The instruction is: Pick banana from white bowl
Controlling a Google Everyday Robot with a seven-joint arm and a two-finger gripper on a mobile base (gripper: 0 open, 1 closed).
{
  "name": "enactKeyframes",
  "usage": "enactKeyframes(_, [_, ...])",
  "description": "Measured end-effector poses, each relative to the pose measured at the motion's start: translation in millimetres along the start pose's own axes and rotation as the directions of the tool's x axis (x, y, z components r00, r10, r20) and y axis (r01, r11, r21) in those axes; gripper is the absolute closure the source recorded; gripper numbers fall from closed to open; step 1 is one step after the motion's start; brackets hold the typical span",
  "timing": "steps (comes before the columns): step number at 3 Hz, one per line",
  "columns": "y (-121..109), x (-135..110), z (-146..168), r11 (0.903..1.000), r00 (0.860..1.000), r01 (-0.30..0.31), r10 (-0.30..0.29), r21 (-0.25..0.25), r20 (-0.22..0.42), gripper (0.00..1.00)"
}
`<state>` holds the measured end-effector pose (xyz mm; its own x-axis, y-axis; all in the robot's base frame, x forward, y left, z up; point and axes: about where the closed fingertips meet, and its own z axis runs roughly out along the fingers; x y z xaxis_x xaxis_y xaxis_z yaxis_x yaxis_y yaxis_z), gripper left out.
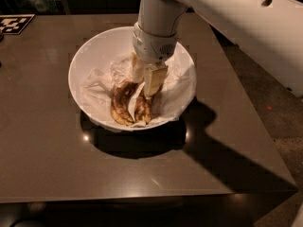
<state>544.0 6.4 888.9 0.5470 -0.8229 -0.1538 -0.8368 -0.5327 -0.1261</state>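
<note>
Far to the left of the gripper (pixel 147 79), at the table (pixel 42 141) corner, lies a black-and-white marker (pixel 15 23). The white bowl (pixel 80 60) stands around the gripper, which reaches down into its middle. Crumpled paper (pixel 94 86) lines the bowl. Just left of the gripper and lower lies a darker, curved banana (pixel 120 103). The banana (pixel 143 109) lies directly under the gripper, its upper end hidden by it. Whether the gripper is spread or pinching it, I cannot tell. The white arm (pixel 227 18) goes up to the right.
</note>
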Motion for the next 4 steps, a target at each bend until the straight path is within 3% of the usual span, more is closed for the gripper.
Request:
enactKeyframes(1, [-1, 0, 2, 1.0000, 1.000, 0.004, -0.004, -0.003, 0.003, 0.55])
enactKeyframes(2, [-2, -1, -12, 0.9990, 1.000, 0.022, -0.022, 0.039, -0.020, 0.50])
enactKeyframes(4, [-8, -9, -29, 0.9936, 0.995, 0.084, -0.080, 0.076, -0.056, 0.51])
